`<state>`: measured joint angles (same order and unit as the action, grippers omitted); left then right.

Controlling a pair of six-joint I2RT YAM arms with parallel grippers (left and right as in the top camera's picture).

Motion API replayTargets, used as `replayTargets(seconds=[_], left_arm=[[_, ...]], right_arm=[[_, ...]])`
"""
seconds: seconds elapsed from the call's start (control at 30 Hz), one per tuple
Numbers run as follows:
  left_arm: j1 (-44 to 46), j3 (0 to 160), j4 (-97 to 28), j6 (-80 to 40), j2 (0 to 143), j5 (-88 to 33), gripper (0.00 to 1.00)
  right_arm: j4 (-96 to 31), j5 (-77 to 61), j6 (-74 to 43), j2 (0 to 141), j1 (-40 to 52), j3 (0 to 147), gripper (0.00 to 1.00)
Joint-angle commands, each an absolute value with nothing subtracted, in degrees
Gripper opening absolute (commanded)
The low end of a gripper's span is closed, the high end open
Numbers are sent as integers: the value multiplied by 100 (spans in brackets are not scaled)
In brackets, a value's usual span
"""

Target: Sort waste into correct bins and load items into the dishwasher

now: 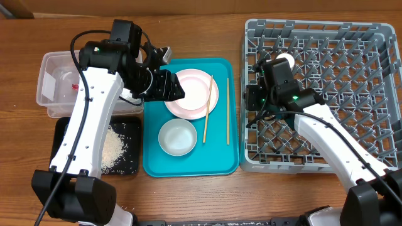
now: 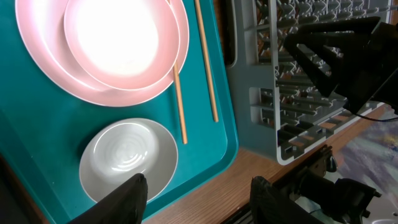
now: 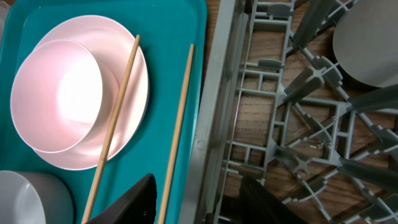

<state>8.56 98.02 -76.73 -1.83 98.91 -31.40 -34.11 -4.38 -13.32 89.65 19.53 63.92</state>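
The pale pink plate (image 1: 210, 94) lies on the teal tray with the pink bowl (image 1: 190, 88) on it. The grey-white bowl (image 1: 177, 137) sits in front of them. Two chopsticks (image 1: 206, 110) (image 1: 227, 112) lie to their right. My left gripper (image 1: 178, 89) hovers over the plate's left edge; in the left wrist view it (image 2: 199, 199) is open and empty above the grey-white bowl (image 2: 127, 155). My right gripper (image 1: 249, 105) is open and empty, and in the right wrist view (image 3: 199, 202) it straddles the left wall of the dish rack (image 3: 298, 124). The cream cup (image 1: 286, 61) sits in the rack (image 1: 352, 37).
The clear tub (image 1: 59, 85) at the far left holds a small red scrap (image 1: 75, 86). The black tray (image 1: 129, 157) in front of it holds loose rice (image 1: 113, 147). The teal tray (image 1: 188, 166) lies between these bins and the rack. My left arm crosses above the tub.
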Motion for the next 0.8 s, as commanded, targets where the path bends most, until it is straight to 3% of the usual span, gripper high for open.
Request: replayTargets(seconds=[0.0,0.5,0.77], left_arm=[[867,9841,-7669,-283,9929,-3092,56],[867,9841,-7669,-281,9929,-3092,56],[867,9841,-7675,-283,9929,-3092,55]], right_arm=[[-3371,-484,-1389,8978,1955,6357,41],[-3256,-454,-2049,8982,2027,6272,34],[-3162,296,-2152,9013,2408,6217,35]])
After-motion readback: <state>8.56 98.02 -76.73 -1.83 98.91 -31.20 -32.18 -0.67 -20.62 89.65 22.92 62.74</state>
